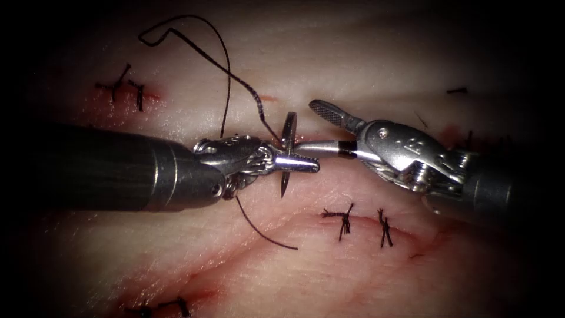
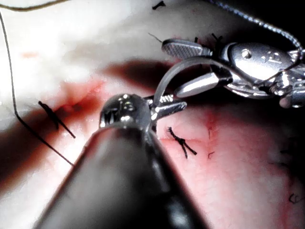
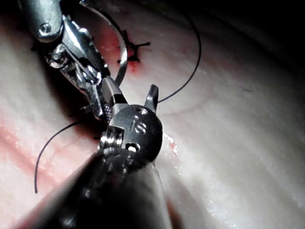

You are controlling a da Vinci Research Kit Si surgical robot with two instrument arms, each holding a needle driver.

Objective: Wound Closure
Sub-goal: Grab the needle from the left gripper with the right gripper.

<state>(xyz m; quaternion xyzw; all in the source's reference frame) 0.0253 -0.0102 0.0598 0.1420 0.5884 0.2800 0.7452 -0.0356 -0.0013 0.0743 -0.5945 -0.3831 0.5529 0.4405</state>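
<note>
My left tool [image 1: 306, 164] comes in from the left, its jaws shut on the curved needle [image 1: 288, 126] near mid-curve. The needle stands on edge above the tissue [image 1: 329, 277], tip pointing down, not in the tissue. The right tool [image 1: 307, 126] has open jaws, one on either side of the needle's upper part and holding nothing. In the left wrist view the needle [image 2: 190, 61] arcs from the left tool [image 2: 167, 107] between the right tool's fingers [image 2: 183, 47]. Black thread [image 1: 226, 70] runs from the needle's upper end up and left in a loop.
Tied stitches with cut ends sit below and right of the tools [image 1: 344, 218], [image 1: 385, 227], at far left [image 1: 123, 88] and at the bottom edge [image 1: 170, 306]. A loose thread tail [image 1: 265, 231] curves below the left tool. Red fluid stains the tissue around the stitches.
</note>
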